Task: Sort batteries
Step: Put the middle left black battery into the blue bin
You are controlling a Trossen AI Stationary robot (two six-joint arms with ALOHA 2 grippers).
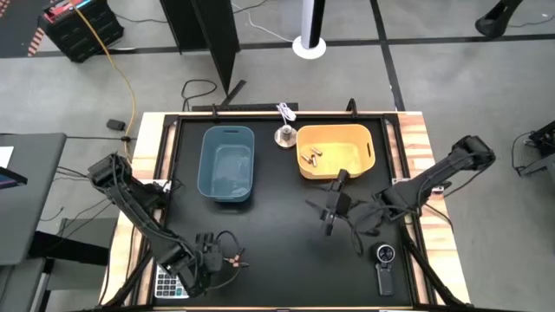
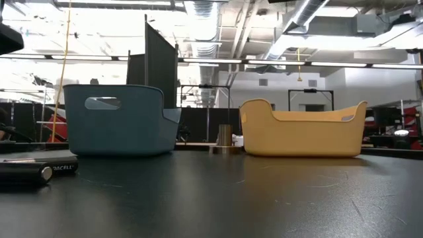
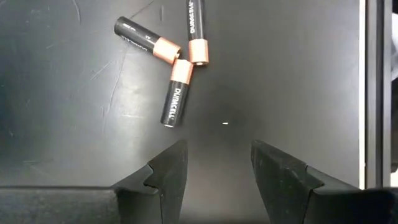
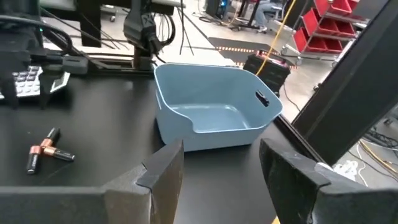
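Observation:
Three dark batteries with copper ends (image 3: 176,93) lie loose on the black table near its near-left corner, their copper ends close together; they also show as batteries (image 1: 233,257) and batteries (image 4: 46,149). My left gripper (image 3: 217,155) is open and hovers just short of them, touching none; it shows as left gripper (image 1: 215,256) from above. A few silvery batteries (image 1: 310,157) lie in the yellow bin (image 1: 336,149). My right gripper (image 4: 221,162) is open and empty above mid-table, just near of the yellow bin, facing the blue bin (image 4: 214,106).
The blue bin (image 1: 227,163) stands left of the yellow bin, with a small metal bell-like object (image 1: 284,134) between them. A calculator (image 1: 169,282) lies at the near-left corner and a black handheld device with a dial (image 1: 385,264) lies near-right. Two batteries show close to the low camera.

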